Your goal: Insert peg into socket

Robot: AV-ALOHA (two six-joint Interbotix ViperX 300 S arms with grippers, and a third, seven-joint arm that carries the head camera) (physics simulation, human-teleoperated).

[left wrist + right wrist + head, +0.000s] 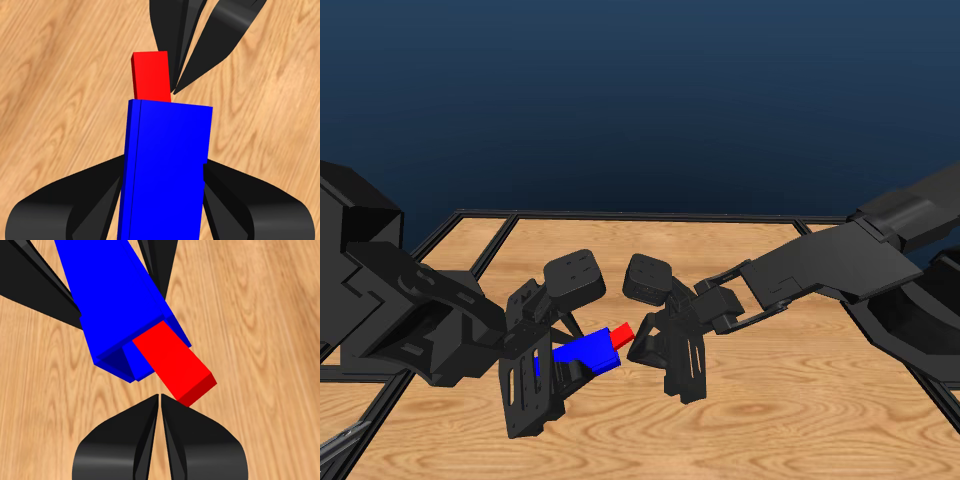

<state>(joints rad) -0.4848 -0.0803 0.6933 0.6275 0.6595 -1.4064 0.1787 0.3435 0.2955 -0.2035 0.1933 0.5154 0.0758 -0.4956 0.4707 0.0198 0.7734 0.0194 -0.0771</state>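
Slim bright red matte peg (172, 364) sits part-way inside the hollow bright blue boxy socket (165, 170), which my left gripper (560, 362) clamps above the wooden table (800, 420). My right gripper (160, 402): jaws together, empty, just off the peg's end. Risk: a tilted socket lets the unheld peg slide out.

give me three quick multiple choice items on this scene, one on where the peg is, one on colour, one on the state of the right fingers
1. Where is the peg?
A. flat on the table
B. partly inside the socket's open end
C. lying on top of the socket

2. What colour is the socket?
A. blue
B. red
C. green

3. How are the right gripper's fingers?
A. clamped around the peg
B. spread wide
C. closed together, empty, by the peg's free end

Answers: 1 B, the right wrist view shows the red bar entering the hollow end. 2 A, the wide block is blue. 3 C, the tips meet with nothing between.
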